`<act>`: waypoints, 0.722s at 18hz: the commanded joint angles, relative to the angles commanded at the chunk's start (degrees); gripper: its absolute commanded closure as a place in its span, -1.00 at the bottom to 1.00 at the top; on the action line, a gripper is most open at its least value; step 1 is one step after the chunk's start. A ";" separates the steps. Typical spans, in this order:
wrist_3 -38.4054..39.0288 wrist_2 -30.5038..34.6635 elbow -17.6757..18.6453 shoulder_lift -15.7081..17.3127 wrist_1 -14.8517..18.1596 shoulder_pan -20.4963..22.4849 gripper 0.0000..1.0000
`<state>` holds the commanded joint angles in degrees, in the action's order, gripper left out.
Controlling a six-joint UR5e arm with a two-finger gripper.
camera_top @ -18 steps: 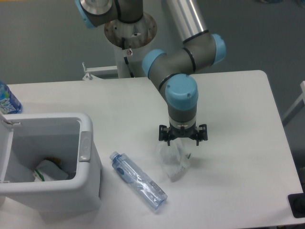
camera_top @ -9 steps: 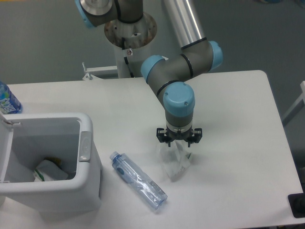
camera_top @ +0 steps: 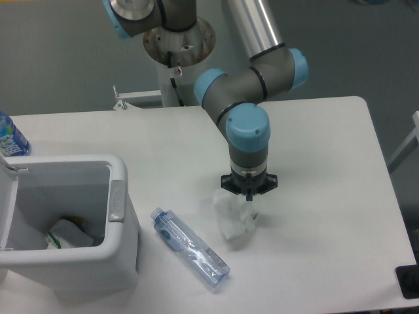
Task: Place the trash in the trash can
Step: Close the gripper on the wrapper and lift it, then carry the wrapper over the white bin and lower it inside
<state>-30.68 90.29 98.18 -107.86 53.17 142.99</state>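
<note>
Furthest left of the trash can (camera_top: 121, 261), a blue bottle with a white-green label (camera_top: 11, 137) stands at the desk's edge, cut off by the frame. Next comes the can itself, a boxy white bin with a thick rim and a grey latch tab (camera_top: 116, 200) on its right wall; some white crumpled material with a touch of green (camera_top: 65, 233) lies at its bottom. Just right of the can, the clear bottle (camera_top: 190, 247) lies flat on the white desk (camera_top: 327, 163), its blue cap (camera_top: 158, 214) pointing up and left toward the latch side, its base farther from the can. Farther right again, well apart from the can, the crumpled wrapper (camera_top: 230, 216) sits on the desk, close beside the bottle's far end but not touching it. Directly over the wrapper's right part the arm points straight down, and the hand (camera_top: 248, 201) has its fingers drawn close together, pinching the wrapper's top.
</note>
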 joint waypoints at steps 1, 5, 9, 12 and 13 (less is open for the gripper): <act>0.70 -2.98 -0.18 1.84 -0.09 0.88 1.00; 7.71 -16.95 -3.24 7.65 -0.09 4.92 1.00; 22.90 -22.87 -9.48 9.15 -0.17 5.28 1.00; 30.92 -25.67 -12.91 10.30 -0.18 3.79 1.00; 32.59 -26.91 -13.79 10.30 -0.18 2.31 1.00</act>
<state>1.92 63.38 84.38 -97.56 53.00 145.30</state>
